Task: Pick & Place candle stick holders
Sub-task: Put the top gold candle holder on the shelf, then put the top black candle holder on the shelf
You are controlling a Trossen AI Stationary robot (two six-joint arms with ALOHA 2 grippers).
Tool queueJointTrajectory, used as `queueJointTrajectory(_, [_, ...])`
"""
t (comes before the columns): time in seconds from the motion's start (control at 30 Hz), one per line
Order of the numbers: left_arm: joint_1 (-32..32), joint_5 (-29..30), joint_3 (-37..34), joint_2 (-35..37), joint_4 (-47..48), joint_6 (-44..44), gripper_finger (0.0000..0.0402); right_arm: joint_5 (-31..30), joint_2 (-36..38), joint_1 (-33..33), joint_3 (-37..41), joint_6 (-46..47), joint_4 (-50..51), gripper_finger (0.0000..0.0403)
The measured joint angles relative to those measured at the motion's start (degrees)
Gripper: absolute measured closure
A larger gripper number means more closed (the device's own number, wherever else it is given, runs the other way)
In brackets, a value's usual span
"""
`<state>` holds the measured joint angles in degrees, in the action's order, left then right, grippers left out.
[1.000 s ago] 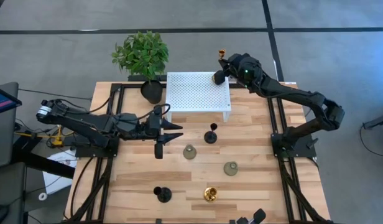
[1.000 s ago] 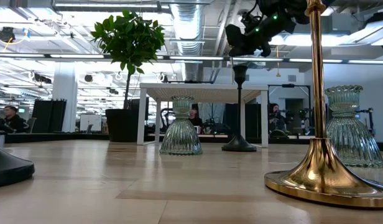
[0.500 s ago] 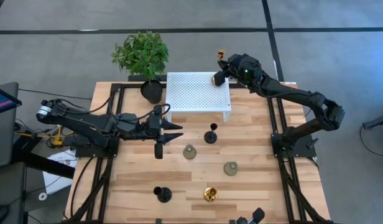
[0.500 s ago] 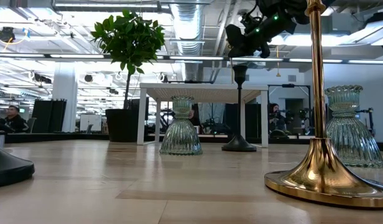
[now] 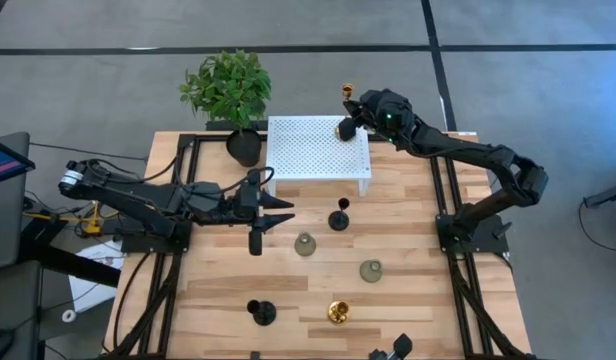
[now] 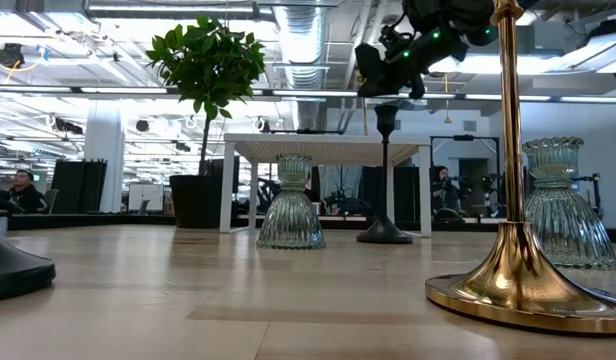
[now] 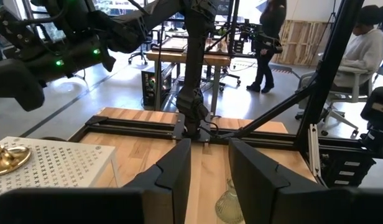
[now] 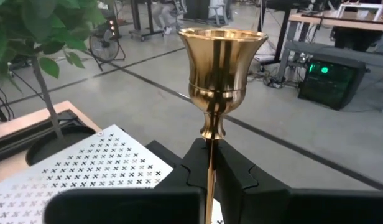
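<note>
My right gripper is shut on a shiny gold candle stick holder, over the right far corner of the white perforated stand. The holder's base is at the stand's top; I cannot tell whether it rests there. My left gripper is open and empty at the table's left middle. On the table stand two black holders, two grey-green ones and a second gold one. My right gripper pinches the gold holder's slim stem between its two fingers, below the cup. The fingers come from the table's right and lie across the stem. The holder stands upright in the hold, cup up, its base at the white stand's top.
A black plant pot with green leaves stands just left of the white stand. Black frame rails run along the table's left and right sides. People show in the room beyond.
My right gripper has gone a little toward the table's left with the gold holder, over the stand's right far corner. The holder has stayed upright in the hold.
</note>
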<state>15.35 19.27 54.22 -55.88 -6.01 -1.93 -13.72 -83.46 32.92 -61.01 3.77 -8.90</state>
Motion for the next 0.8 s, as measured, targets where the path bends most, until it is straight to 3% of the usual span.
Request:
queueJointTrajectory(0.43, [0.00, 0.00, 0.00, 0.00, -0.01, 0.00, 0.0294, -2.63, 3.13, -0.32, 0.32, -5.26, 3.10, 0.0307])
queueJointTrajectory(0.8, [0.00, 0.00, 0.00, 0.00, 0.01, 0.00, 0.0294, -2.62, 3.66, -1.83, 0.32, -5.25, 7.91, 0.0175])
